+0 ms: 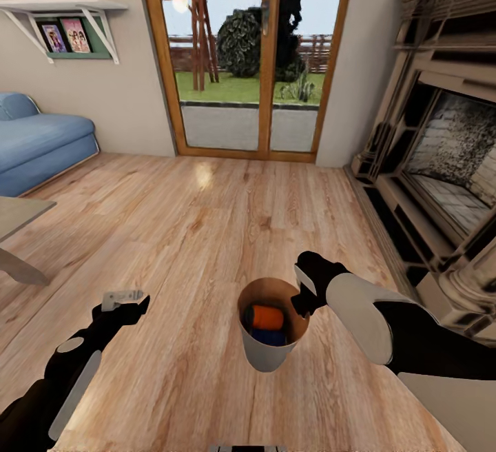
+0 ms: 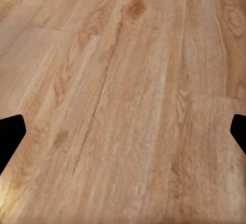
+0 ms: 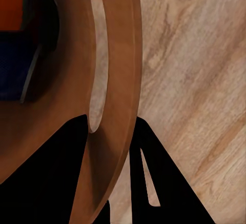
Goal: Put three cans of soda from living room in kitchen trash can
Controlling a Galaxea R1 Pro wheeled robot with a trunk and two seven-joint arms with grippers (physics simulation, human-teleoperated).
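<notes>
Your right jaws (image 1: 301,298) pinch the rim of the tash can (image 1: 267,352), held at 3 o'clock, low in front of you over the wood floor (image 1: 207,231). An orange can (image 1: 267,316) and a blue can (image 1: 269,337) lie inside. A third can is hidden, if there. Your left jaws (image 1: 124,298) are wide and empty. You are in the living room; the kitchen trip is left. No writing reads.

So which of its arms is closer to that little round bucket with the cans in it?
The right. Its tool is clamped on the rim of the pale round bucket with the coppery inside; the left tool hangs apart over bare wooden floor.
</notes>
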